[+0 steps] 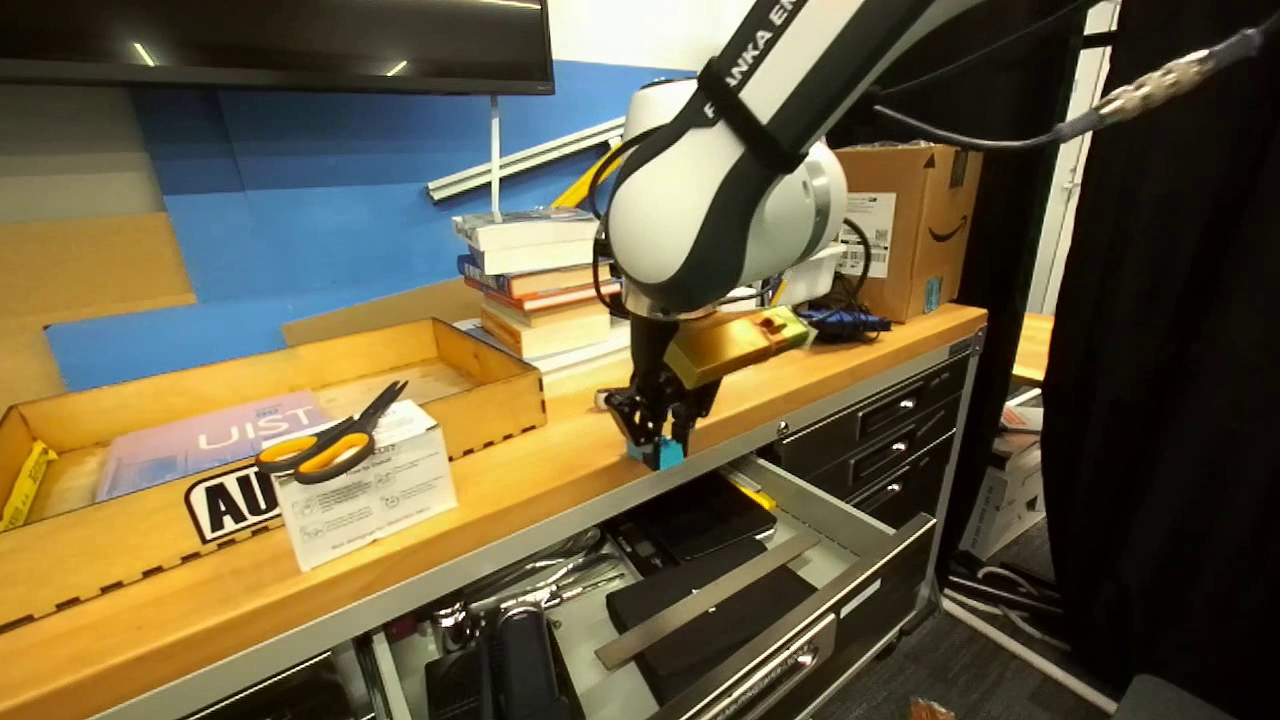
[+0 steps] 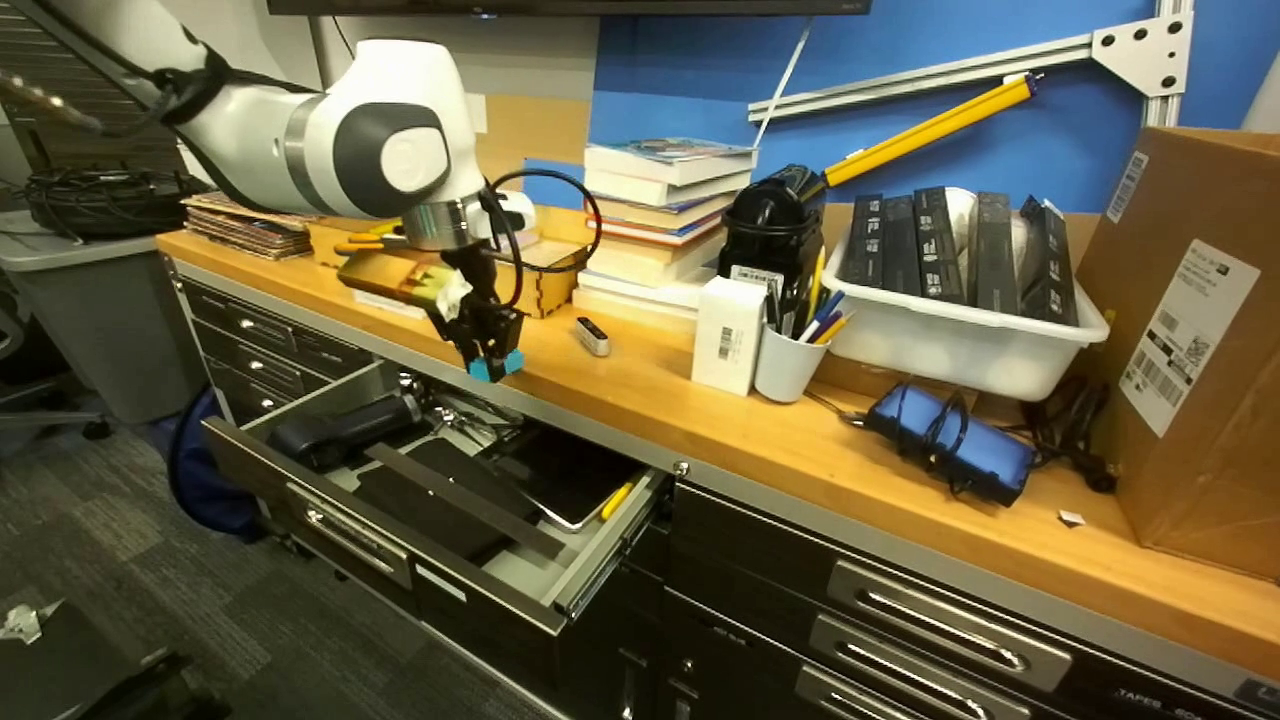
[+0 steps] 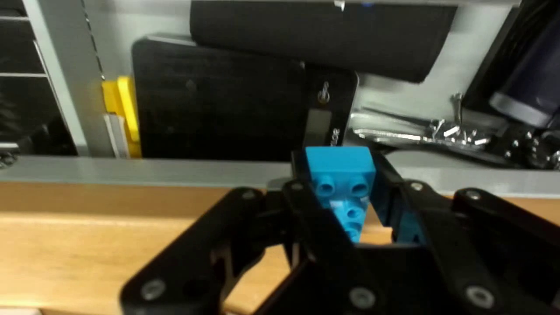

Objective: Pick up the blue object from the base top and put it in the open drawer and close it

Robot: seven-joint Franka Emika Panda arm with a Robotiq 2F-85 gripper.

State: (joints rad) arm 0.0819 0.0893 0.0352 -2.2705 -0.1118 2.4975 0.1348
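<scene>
- Claw (image 3: 341,177) pinching the blue block (image 3: 345,159) from both sides, studs showing in wrist view
- Block's right over front edge of the counter (image 1: 560,455); can't tell if touching
- Open drawer (image 2: 500,625) just below & out front, pulled well open, pretty full
- Inside it: metal strip (image 1: 705,603) crossing over a black pad (image 3: 323,37), black slab (image 3: 223,100) next to pad, yellow piece (image 3: 127,109) by side wall, shiny metal tools (image 3: 389,134), chunky black tool (image 2: 345,430) toward opp end
- Closed black drawers (image 1: 890,445) on both sides of it
- On counter nr claw: small grey-black thing (image 2: 592,337), bk stack (image 1: 545,290) behind, wooden tray (image 1: 500,415), white carton (image 1: 370,500) w/ scissors (image 1: 372,418) on top
- Arm (image 2: 390,150) covers part of the tray in an ext view
- Farther along: white box (image 2: 725,335) w/ pen cup (image 2: 788,370) beside it, white bin (image 2: 950,345) holding upright dark boxes (image 2: 930,245), blue device (image 2: 990,462) lying in front, big cardboard box (image 2: 1225,430) at that end
- Blue panel (image 1: 320,240) on wall behind
</scene>
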